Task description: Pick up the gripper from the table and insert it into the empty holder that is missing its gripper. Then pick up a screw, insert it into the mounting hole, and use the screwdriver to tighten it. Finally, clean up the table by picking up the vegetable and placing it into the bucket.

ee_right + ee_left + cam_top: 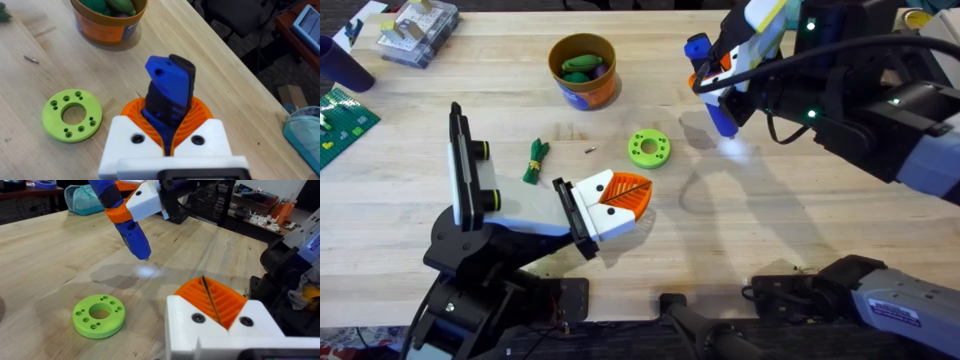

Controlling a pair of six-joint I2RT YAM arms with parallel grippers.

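Observation:
My right gripper (pixel 715 72) hangs over the table's far right, shut on a blue screwdriver (pixel 712 95), held tip down above the wood. Its blue-and-black handle (pixel 170 92) stands between the orange pads. My left gripper (pixel 638 190) rests low at mid-table, pads pressed shut with nothing seen between them. Just beyond it lies a green ring (pixel 649 148) with several holes. A small screw (pixel 591 151) lies left of the ring. A green vegetable (pixel 535 160) lies farther left. The orange bucket (pixel 583 72) holds more vegetables. The loose gripper and holder are out of view.
A clear plastic box (pixel 415 30), a dark cup (pixel 340 65) and a green studded plate (pixel 340 122) sit at the far left. The right arm's bulk (pixel 880 110) covers the right side. A teal bag (pixel 82 200) lies at the table's edge.

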